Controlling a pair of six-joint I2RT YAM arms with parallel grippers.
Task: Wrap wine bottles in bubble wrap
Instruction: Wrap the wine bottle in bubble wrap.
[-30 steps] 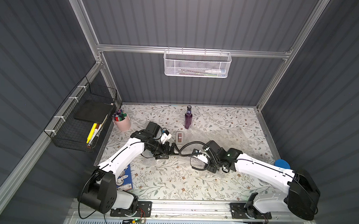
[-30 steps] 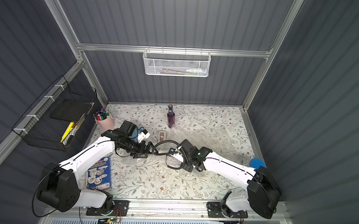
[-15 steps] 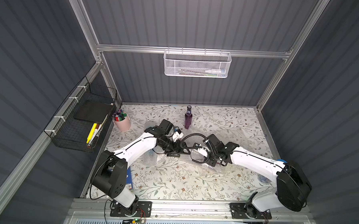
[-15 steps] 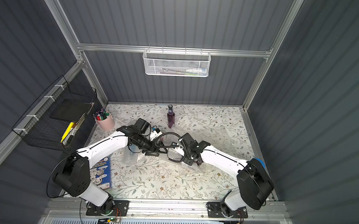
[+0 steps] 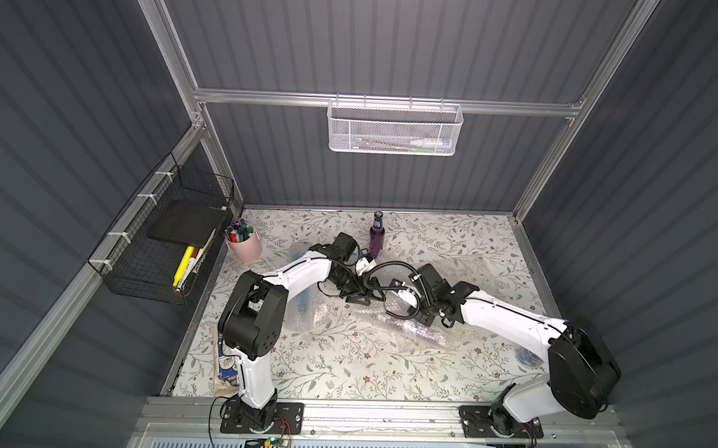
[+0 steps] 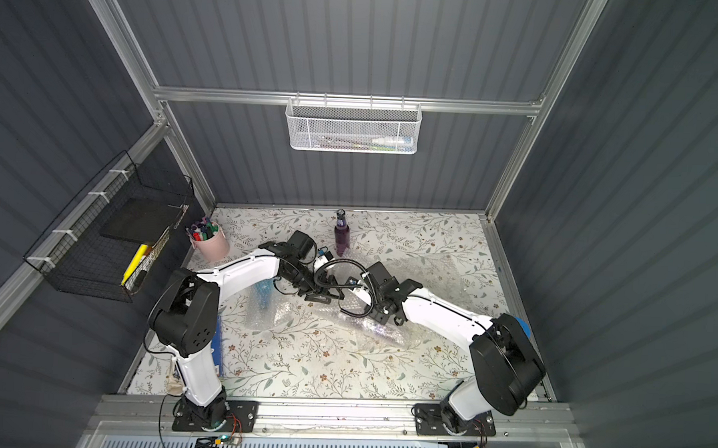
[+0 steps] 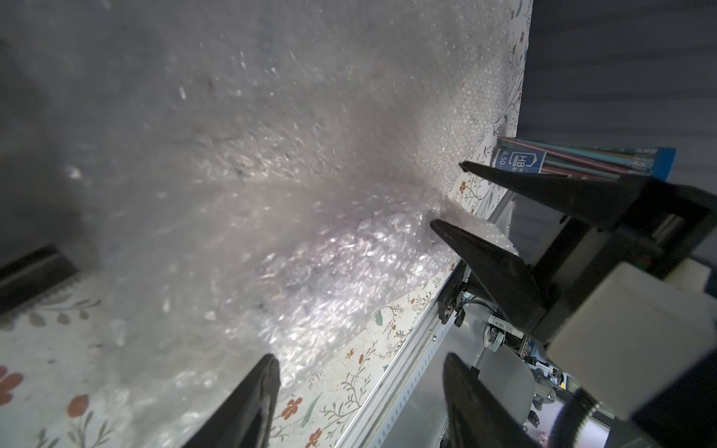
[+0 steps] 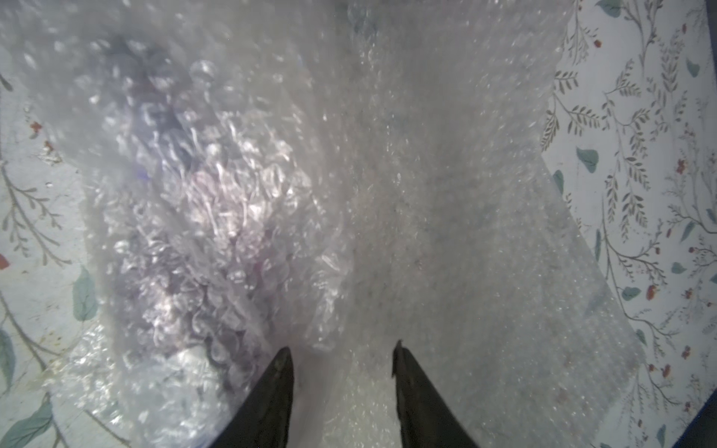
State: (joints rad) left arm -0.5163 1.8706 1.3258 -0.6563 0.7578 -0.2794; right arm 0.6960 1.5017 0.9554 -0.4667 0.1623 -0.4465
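Purple bottles (image 5: 376, 239) (image 5: 421, 331), two; blue bottle (image 5: 303, 308), just one

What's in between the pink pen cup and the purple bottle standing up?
In both top views, the left arm's black wrist sits between the pink cup and the standing purple bottle, with a bit of bubble wrap nearer the cup.

2 high top views look down; 2 wrist views share bubble wrap (image 8: 426, 194) closely.

Crinkly, glossy clear-plastic bubble wrap (image 8: 426, 194); matt floral tabletop (image 5: 342, 370), perhaps paper-covered; glossy purple glass bottle (image 5: 376, 240).
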